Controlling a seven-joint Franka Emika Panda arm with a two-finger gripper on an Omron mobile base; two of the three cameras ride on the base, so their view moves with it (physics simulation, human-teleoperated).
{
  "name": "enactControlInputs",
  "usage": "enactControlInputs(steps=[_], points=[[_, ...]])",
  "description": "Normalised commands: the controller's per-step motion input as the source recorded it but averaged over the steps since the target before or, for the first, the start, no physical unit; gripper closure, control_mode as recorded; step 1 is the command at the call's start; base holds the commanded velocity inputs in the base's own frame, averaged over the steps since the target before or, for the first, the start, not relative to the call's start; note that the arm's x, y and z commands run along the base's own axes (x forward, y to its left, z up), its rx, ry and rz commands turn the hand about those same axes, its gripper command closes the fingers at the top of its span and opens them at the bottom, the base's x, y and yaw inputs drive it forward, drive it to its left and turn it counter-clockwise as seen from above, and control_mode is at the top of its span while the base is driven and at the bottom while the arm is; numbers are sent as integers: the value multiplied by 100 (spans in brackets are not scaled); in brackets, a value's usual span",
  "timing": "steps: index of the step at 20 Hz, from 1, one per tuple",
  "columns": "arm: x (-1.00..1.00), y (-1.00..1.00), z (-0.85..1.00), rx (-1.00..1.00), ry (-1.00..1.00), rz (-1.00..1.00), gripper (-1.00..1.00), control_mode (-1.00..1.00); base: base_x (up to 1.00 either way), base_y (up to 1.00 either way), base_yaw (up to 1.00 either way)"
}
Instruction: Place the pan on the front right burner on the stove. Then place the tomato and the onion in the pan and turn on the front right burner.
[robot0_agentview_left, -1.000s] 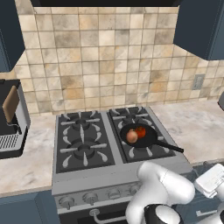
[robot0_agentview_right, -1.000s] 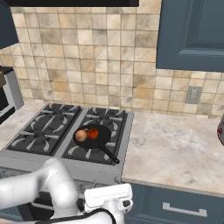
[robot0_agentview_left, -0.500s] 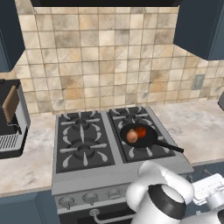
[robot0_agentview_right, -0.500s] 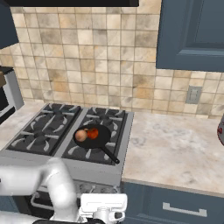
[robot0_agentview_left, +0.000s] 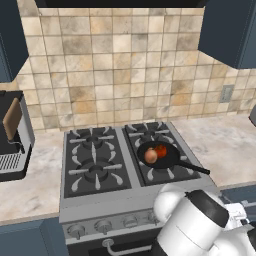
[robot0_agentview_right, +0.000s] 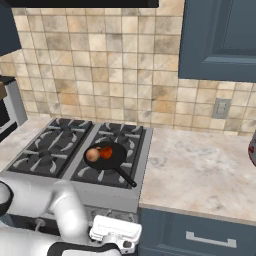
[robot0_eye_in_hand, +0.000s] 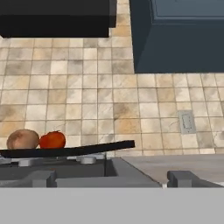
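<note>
In front of the stove (robot0_agentview_right: 75, 155), fingers (robot0_agentview_right: 127, 245) spread.

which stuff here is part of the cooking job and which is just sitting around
Job: pan, tomato, onion, front right burner, stove, its knobs.
Just there: coffee machine, wall outlet, upper cabinets.

both base views looked forward and down from behind the arm, sharing the stove (robot0_agentview_left: 100, 170) and pan (robot0_agentview_right: 107, 156); the hand view sat low, level with the pan, facing the tiled wall (robot0_eye_in_hand: 87, 96).
</note>
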Motion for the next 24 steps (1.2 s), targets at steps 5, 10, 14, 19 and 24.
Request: enactControlInputs(steps=[5,10,14,19,24], points=[[31,-31,-48,-1,0,-13,-100,-100,0,0,0],[-14,-4,-29,0,-3,-4,-100,-100,0,0,0],[-61,0,-22,0,-9,0,-100,-100,0,0,0],[-21,0,-7,0,-6,0,-100,-100,0,0,0],[0,3,0,-8,0,0,-100,-100,0,0,0]])
